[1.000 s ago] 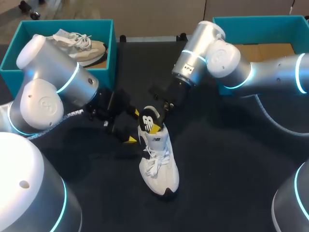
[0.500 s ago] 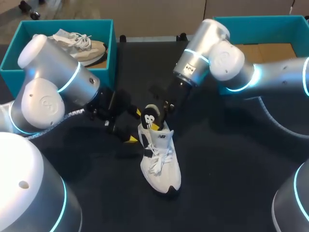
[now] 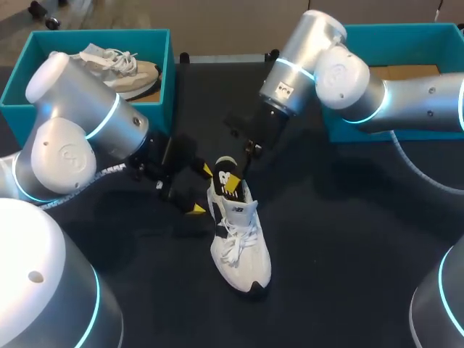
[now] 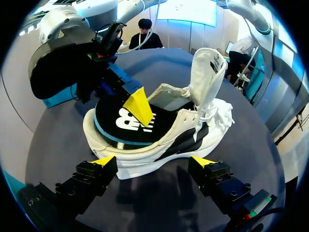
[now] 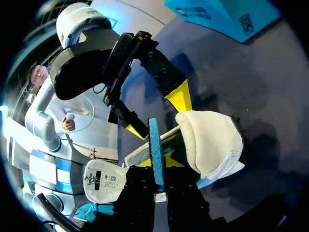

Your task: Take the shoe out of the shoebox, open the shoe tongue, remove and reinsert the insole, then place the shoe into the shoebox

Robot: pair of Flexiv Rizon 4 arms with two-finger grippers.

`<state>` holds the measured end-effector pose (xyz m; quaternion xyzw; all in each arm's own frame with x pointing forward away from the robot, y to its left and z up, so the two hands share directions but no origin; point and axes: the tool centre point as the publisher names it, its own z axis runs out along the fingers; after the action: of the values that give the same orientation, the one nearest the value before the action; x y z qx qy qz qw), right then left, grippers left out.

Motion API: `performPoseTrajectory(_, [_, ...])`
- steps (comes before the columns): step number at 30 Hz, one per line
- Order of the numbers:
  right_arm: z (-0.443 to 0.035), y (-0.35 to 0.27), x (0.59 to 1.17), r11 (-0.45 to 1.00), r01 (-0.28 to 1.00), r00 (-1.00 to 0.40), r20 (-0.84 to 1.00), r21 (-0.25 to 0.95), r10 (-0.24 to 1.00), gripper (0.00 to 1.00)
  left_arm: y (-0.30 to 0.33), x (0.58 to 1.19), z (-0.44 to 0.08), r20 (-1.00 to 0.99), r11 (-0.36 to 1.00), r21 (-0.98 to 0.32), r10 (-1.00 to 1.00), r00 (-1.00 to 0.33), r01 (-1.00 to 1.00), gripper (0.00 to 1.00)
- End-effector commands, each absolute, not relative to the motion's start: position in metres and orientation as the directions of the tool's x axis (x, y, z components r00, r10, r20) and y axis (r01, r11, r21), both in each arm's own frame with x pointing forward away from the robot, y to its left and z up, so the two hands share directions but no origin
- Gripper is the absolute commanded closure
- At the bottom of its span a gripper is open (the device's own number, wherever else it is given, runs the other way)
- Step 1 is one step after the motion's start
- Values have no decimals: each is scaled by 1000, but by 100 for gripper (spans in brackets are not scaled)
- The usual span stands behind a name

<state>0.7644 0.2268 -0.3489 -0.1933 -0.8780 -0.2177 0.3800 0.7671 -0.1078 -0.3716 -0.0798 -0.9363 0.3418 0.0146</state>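
Note:
A white shoe [image 3: 239, 243] lies on the black table, toe toward me, with its tongue [image 4: 207, 72] pulled up. The black insole [image 3: 225, 175], blue at its edge, sticks half out of the heel opening. My right gripper [image 3: 243, 168] comes in from the back and is shut on the insole's rim [image 5: 155, 145]. In the left wrist view the shoe [image 4: 164, 145] sits sideways between the wide-open fingers of my left gripper [image 4: 153, 162], which do not touch it. In the head view my left gripper [image 3: 199, 190] stands open just left of the heel.
A teal shoebox [image 3: 168, 80] at the back left holds a second, beige shoe [image 3: 119, 69]. Another teal box [image 3: 391, 30] stands at the back right, partly behind my right arm. Dark table stretches in front of and to the right of the shoe.
My right arm has drawn back and up a little with the insole, which now stands slightly further out of the heel. The shoe shifted a touch. The left arm has kept still.

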Motion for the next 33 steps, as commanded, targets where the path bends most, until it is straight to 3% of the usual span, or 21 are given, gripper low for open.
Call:
performPoseTrajectory(1, [-359, 231, 766, 835, 502, -615, 771, 224, 163, 100, -106, 766, -370, -31, 755, -641, 156, -987, 139, 0])
performPoseTrajectory(14, [-365, 220, 749, 825, 534, -569, 801, 187, 187, 100, -110, 769, -373, -25, 753, -643, 160, -987, 138, 0])
performPoseTrajectory(15, [-363, 220, 750, 825, 534, -572, 798, 186, 191, 91, -111, 770, -373, -26, 753, -643, 161, -987, 140, 0])
performPoseTrajectory(18, [-357, 220, 753, 824, 532, -588, 785, 194, 195, 80, -111, 771, -371, -30, 753, -643, 162, -986, 143, 0])
performPoseTrajectory(33, [-326, 223, 760, 825, 524, -657, 716, 210, 235, 62, -108, 767, -377, -28, 745, -653, 155, -988, 135, 0])
